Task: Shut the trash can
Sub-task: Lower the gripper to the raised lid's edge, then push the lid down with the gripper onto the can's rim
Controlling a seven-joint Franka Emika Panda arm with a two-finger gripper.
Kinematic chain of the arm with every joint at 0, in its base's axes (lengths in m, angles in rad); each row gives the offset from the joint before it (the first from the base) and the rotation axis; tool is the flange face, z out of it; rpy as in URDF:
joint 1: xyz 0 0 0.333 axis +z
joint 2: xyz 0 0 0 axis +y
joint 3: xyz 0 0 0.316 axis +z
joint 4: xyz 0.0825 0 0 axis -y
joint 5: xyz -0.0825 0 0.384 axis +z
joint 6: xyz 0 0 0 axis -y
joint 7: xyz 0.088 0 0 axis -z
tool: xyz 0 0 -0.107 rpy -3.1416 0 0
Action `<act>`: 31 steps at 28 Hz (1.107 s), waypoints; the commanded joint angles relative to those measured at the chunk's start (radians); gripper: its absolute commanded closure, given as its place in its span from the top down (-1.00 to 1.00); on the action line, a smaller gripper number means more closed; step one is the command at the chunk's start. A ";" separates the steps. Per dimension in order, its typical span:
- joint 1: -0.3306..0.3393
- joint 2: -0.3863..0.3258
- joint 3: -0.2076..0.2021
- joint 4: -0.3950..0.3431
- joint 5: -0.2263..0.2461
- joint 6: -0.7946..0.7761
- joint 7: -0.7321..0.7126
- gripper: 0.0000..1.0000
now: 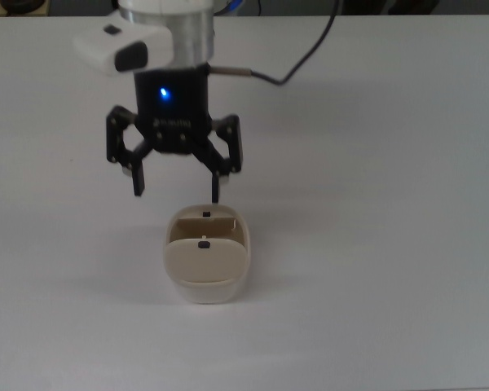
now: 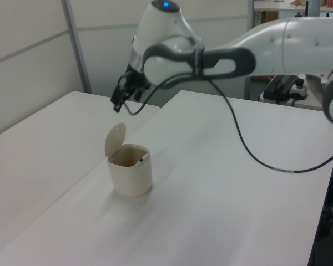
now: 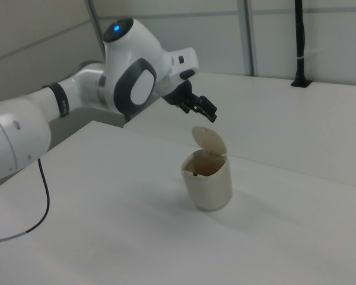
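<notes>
The trash can (image 1: 206,265) (image 2: 130,169) (image 3: 208,178) is standing upright on the white counter (image 1: 375,244) (image 2: 227,194) (image 3: 107,225), a small cream bin with its lid (image 2: 115,141) (image 3: 209,141) tilting up on its hinge and leaving the mouth uncovered. A tiny black button (image 1: 204,243) is showing on the lid in the top view, and a second dark spot (image 1: 206,215) is sitting on the rim beyond it. The gripper (image 1: 177,192) (image 2: 117,105) (image 3: 209,113) is hanging in the air above the trash can, close to the raised lid without touching it, with its two dark fingers (image 1: 137,182) spreading well apart and holding nothing. The white arm (image 2: 238,52) (image 3: 59,113) is reaching across the counter toward the trash can, and a black cable (image 2: 250,149) is drooping from it toward the counter.
</notes>
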 commanded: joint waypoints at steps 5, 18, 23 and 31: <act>0.019 0.061 -0.004 0.004 -0.092 0.109 0.104 0.82; 0.020 0.093 -0.004 0.004 -0.096 0.179 0.104 -0.85; 0.020 0.102 -0.004 0.004 -0.116 0.179 0.104 -1.00; 0.020 0.106 -0.004 -0.004 -0.118 0.164 0.069 -1.00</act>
